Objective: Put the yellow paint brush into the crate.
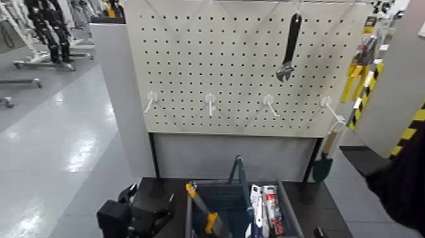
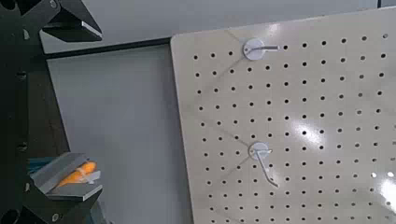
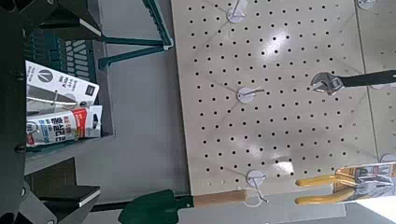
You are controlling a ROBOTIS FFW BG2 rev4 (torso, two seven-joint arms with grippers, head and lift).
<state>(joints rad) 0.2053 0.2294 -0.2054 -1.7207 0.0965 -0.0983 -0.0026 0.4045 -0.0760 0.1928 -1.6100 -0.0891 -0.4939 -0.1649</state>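
The yellow paint brush (image 1: 203, 214) lies slanted inside the left compartment of the dark crate (image 1: 288, 209), which stands on the black table below the pegboard. Its orange-yellow handle points to the back. An orange part of it shows in the left wrist view (image 2: 77, 175). My left gripper (image 1: 136, 212) is low at the crate's left side, open and empty (image 2: 93, 112), facing the pegboard. My right gripper (image 3: 79, 107) is open and empty on the crate's right side; only its tip shows in the head view (image 1: 319, 233).
A sealant tube and a carded tool pack lie in the crate's right compartment. On the pegboard (image 1: 240, 63) hang a wrench (image 1: 289, 47), a green trowel (image 1: 324, 164) and yellow-handled pliers (image 3: 332, 182). A yellow-black striped panel (image 1: 405, 95) and a dark shape (image 1: 405, 180) stand at the right.
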